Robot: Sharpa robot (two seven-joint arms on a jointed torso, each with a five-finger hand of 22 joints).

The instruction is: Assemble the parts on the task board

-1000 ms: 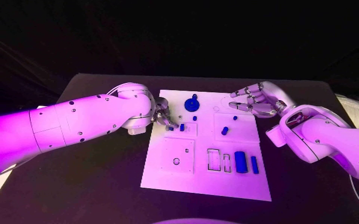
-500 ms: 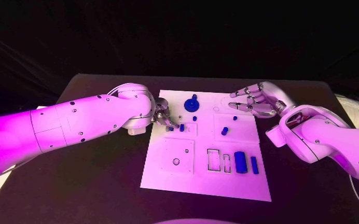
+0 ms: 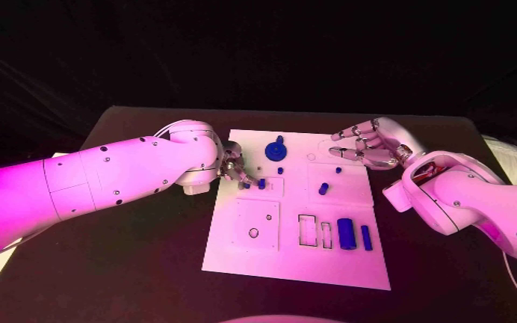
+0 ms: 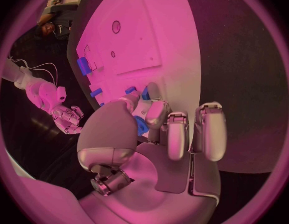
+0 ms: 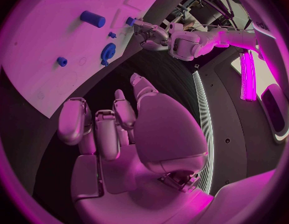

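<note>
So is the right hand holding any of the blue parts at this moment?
No. In the head view the right hand hovers at the task board's far right corner with fingers curled and nothing in them.

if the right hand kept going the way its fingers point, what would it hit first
Likely the small blue peg standing near the task board's right edge; the right hand reaches leftward over that edge, though its height above the board is unclear.

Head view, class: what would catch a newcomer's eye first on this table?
The white task board lies mid-table, dotted with small blue parts, the round blue piece at its far end standing out. The left hand has its fingertips at a small blue part near the board's left edge, while the right hand hovers at the far right corner, fingers curled.
</note>
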